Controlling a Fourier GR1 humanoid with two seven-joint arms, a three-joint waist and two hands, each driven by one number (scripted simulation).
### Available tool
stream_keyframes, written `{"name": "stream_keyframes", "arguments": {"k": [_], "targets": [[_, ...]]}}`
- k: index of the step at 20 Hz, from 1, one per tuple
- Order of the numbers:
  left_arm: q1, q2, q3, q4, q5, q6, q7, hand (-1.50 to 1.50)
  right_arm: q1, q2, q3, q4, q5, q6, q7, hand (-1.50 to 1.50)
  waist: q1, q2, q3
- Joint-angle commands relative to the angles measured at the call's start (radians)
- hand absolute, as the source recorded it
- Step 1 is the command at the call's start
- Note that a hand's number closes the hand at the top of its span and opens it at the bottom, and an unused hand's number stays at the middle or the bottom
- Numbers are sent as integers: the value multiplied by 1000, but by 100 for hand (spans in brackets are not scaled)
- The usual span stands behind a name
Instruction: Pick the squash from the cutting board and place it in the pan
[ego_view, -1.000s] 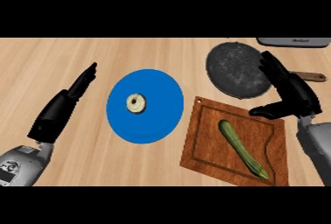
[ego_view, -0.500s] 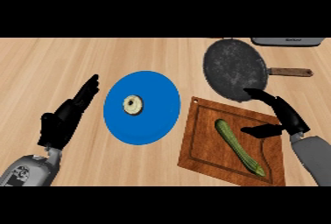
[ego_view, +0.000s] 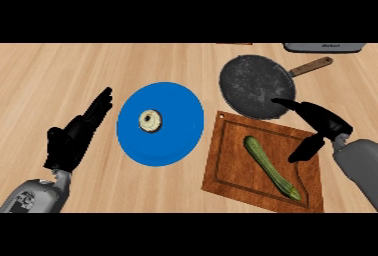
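Observation:
A long green squash (ego_view: 270, 167) lies diagonally on the wooden cutting board (ego_view: 227, 170) at the lower right. Behind the board sits a dark round pan (ego_view: 255, 85) with a brown handle pointing to the upper right. My right hand (ego_view: 319, 123) hovers over the board's right side, open, fingers reaching toward the pan's near rim and thumb pointing down beside the squash without touching it. My left hand (ego_view: 72, 138) rests open at the left, fingers up, holding nothing.
A blue plate (ego_view: 179, 126) carrying a small pale ring-shaped item (ego_view: 150, 120) lies between my left hand and the board. A grey appliance (ego_view: 323, 47) shows at the top right edge. Bare wooden counter spreads at the top left.
My right hand has come down from over the pan to above the board's right side, close to the squash. The left hand has shifted only slightly.

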Motion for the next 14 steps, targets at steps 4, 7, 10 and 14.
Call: {"name": "stream_keyframes", "arguments": {"k": [4,7,10,14], "targets": [[-10,7,10,-7,11,-32,15,0,-185,8,146,-49,41,359,293,-150,19,-1,-2],[-5,-2,6,-2,1,-34,5,0,-246,72,160,-26,-4,503,413,-150,15,2,-1],[5,-27,13,18,-23,-20,-27,0,-274,108,138,20,-34,603,444,-150,4,3,1],[-15,-52,21,21,-50,-16,9,0,-187,204,131,-147,-53,613,674,-150,-12,-1,1]]}}
